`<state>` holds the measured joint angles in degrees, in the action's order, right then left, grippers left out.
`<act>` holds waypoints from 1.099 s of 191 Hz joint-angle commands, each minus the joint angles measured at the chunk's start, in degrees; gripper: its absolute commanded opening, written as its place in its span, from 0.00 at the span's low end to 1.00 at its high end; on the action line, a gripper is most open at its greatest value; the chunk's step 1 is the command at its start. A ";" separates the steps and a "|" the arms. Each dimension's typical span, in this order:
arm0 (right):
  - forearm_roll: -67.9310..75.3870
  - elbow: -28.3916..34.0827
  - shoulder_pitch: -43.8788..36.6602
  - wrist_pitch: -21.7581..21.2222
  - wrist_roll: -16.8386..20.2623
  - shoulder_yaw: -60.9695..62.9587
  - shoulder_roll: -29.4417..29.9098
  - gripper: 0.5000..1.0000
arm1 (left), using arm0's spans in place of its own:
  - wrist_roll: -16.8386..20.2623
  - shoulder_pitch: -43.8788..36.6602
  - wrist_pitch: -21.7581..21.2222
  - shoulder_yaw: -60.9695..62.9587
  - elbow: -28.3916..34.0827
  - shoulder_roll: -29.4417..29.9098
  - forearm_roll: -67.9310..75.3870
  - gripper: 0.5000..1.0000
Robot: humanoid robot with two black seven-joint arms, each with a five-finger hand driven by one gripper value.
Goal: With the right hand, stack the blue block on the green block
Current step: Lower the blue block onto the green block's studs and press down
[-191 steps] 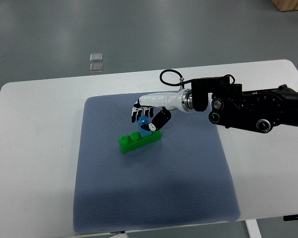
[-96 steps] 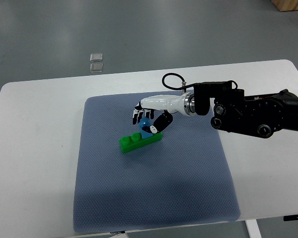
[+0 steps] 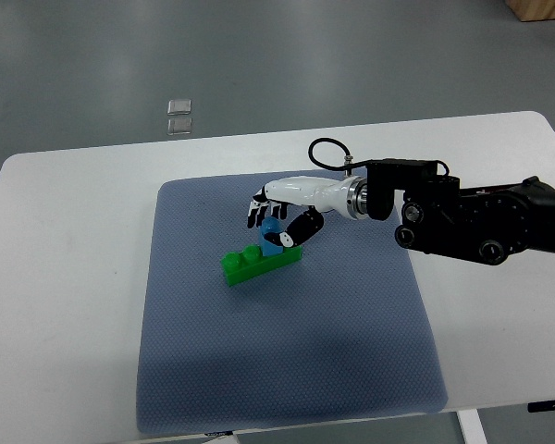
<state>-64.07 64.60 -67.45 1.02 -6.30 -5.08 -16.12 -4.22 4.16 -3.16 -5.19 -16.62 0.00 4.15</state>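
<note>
Resting on the long green plastic block (image 3: 260,262), the small blue plastic block (image 3: 273,236) is seemingly clasped by the white-and-black right hand (image 3: 282,217), fingers curled.

The right hand (image 3: 279,216) is shelled in glossy white, with black finger segments and white tips. A silver metal ring is seen at the wrist (image 3: 355,197), just behind the hand. Behind the wrist, the arm (image 3: 472,222) is built of boxy matte black housings marked by round joint caps. A thin black cable (image 3: 326,155) is looped above the wrist.
</note>
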 commanded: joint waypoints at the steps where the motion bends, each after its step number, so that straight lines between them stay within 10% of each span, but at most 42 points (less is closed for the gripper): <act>1: -1.14 0.00 0.92 0.82 -0.65 0.07 -0.14 0.14 | 0.00 -0.03 0.00 0.00 0.00 0.00 -0.02 1.00; 210: -4.75 -1.15 7.51 3.46 -3.63 5.00 -0.58 0.13 | 0.00 -0.03 0.00 0.00 0.00 0.00 -0.02 1.00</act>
<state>-68.69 63.54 -60.09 4.49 -9.79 -0.13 -16.78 -4.22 4.13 -3.14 -5.18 -16.52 0.00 4.15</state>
